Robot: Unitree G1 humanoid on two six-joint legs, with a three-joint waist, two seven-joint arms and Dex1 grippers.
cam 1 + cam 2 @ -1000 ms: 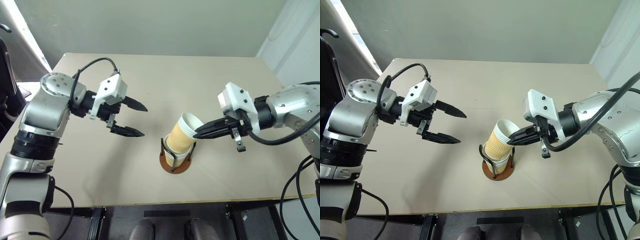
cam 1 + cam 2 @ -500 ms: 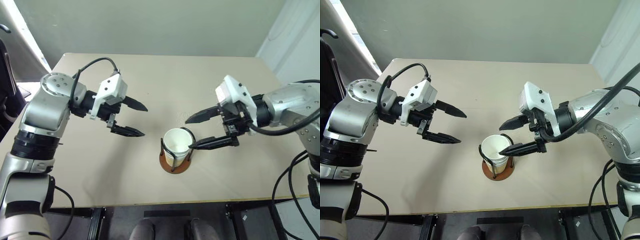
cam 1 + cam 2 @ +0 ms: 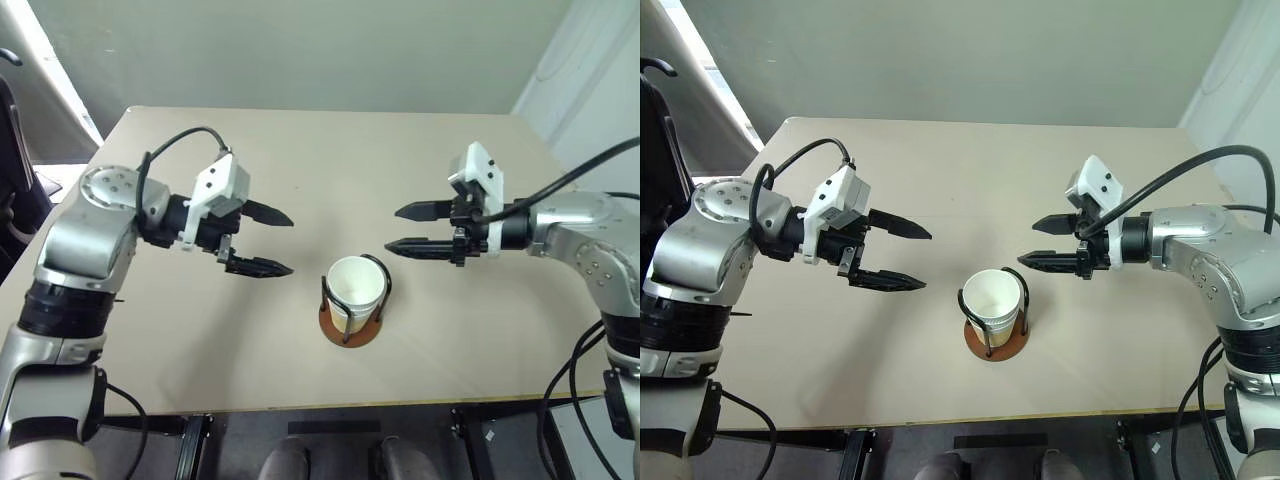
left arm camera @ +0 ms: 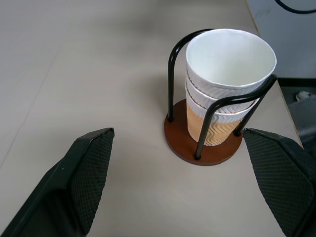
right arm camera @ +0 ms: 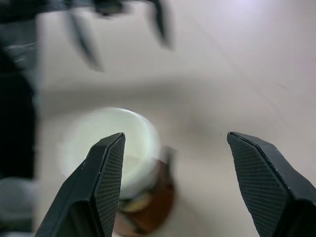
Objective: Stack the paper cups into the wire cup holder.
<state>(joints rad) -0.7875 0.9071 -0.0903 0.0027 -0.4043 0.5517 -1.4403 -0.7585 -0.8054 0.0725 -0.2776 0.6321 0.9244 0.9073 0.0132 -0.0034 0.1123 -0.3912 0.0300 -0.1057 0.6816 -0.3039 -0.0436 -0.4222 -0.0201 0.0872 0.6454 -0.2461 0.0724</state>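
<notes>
Paper, thin and ribbed on the outside, makes up the cups (image 4: 224,84); three rolled white rims show, nested one inside another in the holder (image 4: 205,143). The stack stands upright on the reddish-brown disc base, enclosed by the black wire loops, near the front middle of the surface (image 3: 200,340).

Handling judgement: the cups are very light and easily crushed. A squeeze across the open mouth would likely oval the rim, so a hold is best taken on the wall just below the rolled rim, where the paper is stiffest, or with one finger inside and one outside the lip. The ribbed tan sleeve should give fair grip; the smooth white interior less so. Nested cups may cling together and lift as one. The holder is rigid wire on a disc, probably light enough to slide or tip if a loop is snagged.

Left gripper (image 3: 268,240): fingers spread wide, empty, raised over the surface to the left of the holder, apart from it. Right gripper (image 3: 404,229): fingers apart, empty, raised to the right of the holder, clear of the cups.

The surface is a plain beige tabletop, matte and flat, with no loose cups on it. The room shows a pale grey-green wall (image 3: 300,50) behind and a light panel at the far right.
</notes>
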